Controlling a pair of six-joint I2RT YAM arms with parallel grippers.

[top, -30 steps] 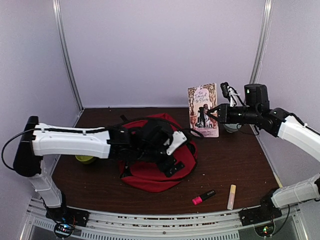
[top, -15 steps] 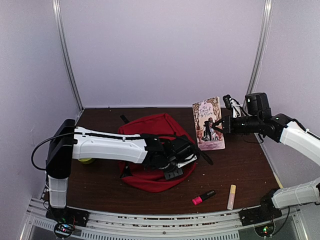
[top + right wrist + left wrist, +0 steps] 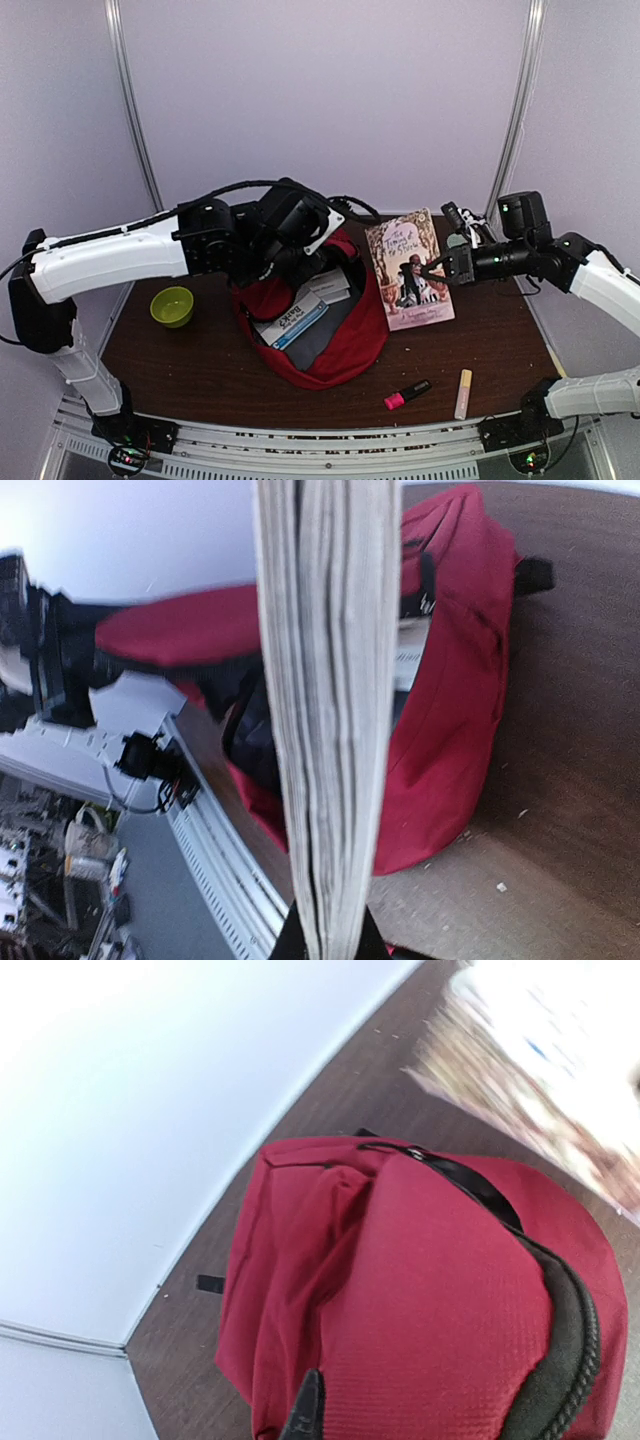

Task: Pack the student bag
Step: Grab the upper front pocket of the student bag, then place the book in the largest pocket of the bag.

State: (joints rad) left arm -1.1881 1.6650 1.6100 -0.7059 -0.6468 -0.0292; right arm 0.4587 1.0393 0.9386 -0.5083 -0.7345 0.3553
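Packing step in hand: by my judgement, the book goes into the open student bag next.
Bag, location: the student bag lies mid-table, its mouth gaping up and to the right, with dark lining and contents showing.
Claw, left: the left gripper is clamped on the bag's upper red flap and lifts it off the opening.
Claw, right: the right gripper is closed on one edge of the book, which hangs tilted in the air just right of the mouth.
Method, advised: hold the flap high and taut; lead with a narrow edge of the book; lay it flat over the contents; release only once it is inside the rim.
Hazard: a corner may snag on the zipper edge or the flap may sag.
Count, bags: one.
Count, books in claw: one.
Count, items inside bag: two white printed pieces discernible; others may be hidden.
Count, pens: two at front right, near each other but apart: one pink highlighter and one cream marker.
Count, bowls: one green bowl, left of the bag and apart from it.
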